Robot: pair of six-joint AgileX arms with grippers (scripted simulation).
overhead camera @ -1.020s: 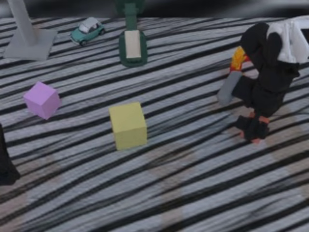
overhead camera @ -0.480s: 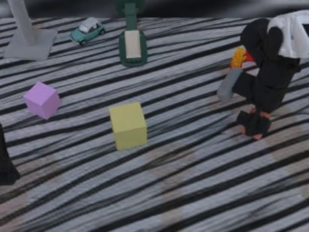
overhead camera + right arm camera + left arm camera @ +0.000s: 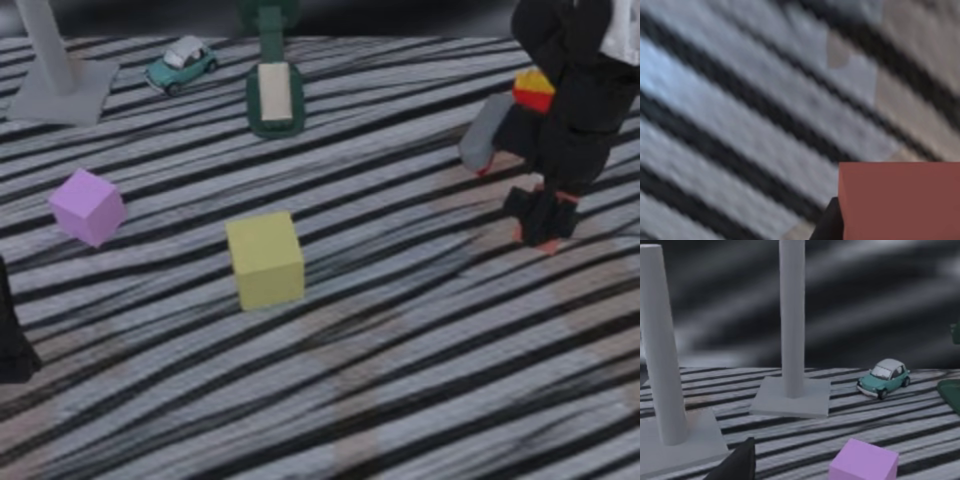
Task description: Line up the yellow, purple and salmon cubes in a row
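Note:
The pale yellow cube (image 3: 265, 260) sits on the striped table near the middle. The purple cube (image 3: 88, 207) rests to its left and also shows in the left wrist view (image 3: 864, 464). My right gripper (image 3: 540, 222) is at the right side, shut on the salmon cube (image 3: 548, 243), which is mostly hidden between the fingers from above. In the right wrist view the salmon cube (image 3: 900, 200) fills the corner beside one dark finger (image 3: 830, 225). My left gripper (image 3: 10, 345) is parked at the left edge, open, with one finger (image 3: 740, 465) showing near the purple cube.
A teal toy car (image 3: 181, 63) and a grey post on a square base (image 3: 60, 85) stand at the back left. A green stand (image 3: 273, 95) is at the back middle. A red and yellow carton (image 3: 533, 88) shows behind the right arm.
My right gripper has moved toward the back of the table and slightly right, carrying the salmon cube. The yellow and purple cubes and the left arm have stayed put.

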